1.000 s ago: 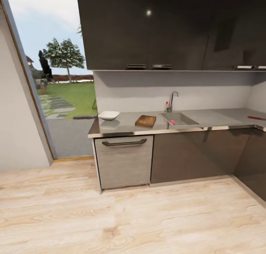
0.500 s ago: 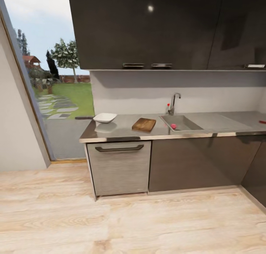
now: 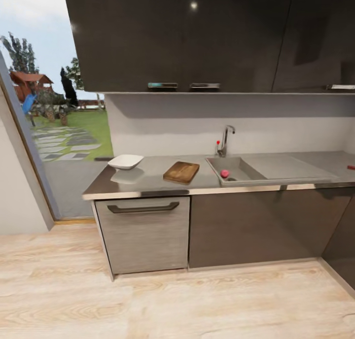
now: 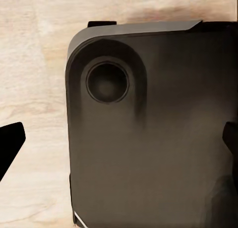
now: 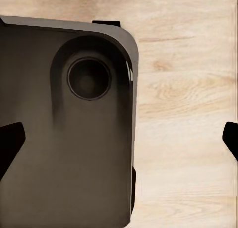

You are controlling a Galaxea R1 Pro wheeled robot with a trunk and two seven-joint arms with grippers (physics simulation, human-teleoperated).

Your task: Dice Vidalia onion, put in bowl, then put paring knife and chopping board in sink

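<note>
I judge this to be the approach, before the first step: I am standing off from the kitchen units across a strip of wooden floor [image 3: 197,304], and nothing of the task has been handled. My left end effector [image 4: 119,143] and my right end effector [image 5: 119,143] each hang low over that floor beside my own dark base [image 4: 158,138], with the two dark fingertips at opposite edges of each wrist view, so both sets of fingers stand wide apart and hold nothing. Everything I need lies well ahead of and above both end effectors. The sink [image 3: 246,169] is sunk in the surface, and in its basin sits a small pinkish-red round thing [image 3: 225,173], which I take to be the Vidalia onion. Beyond it stands the tap [image 3: 224,141]. Just beside the sink on the countertop [image 3: 148,181] lies the chopping board [image 3: 181,172], bare, and further along towards the window is the bowl [image 3: 125,161], which looks empty. A reddish sliver [image 3: 351,167] at the far end of the surface may be the paring knife; it is too small to tell. The next move calls for closing up to the sink until the onion is within reach, then raising one arm over the basin.
</note>
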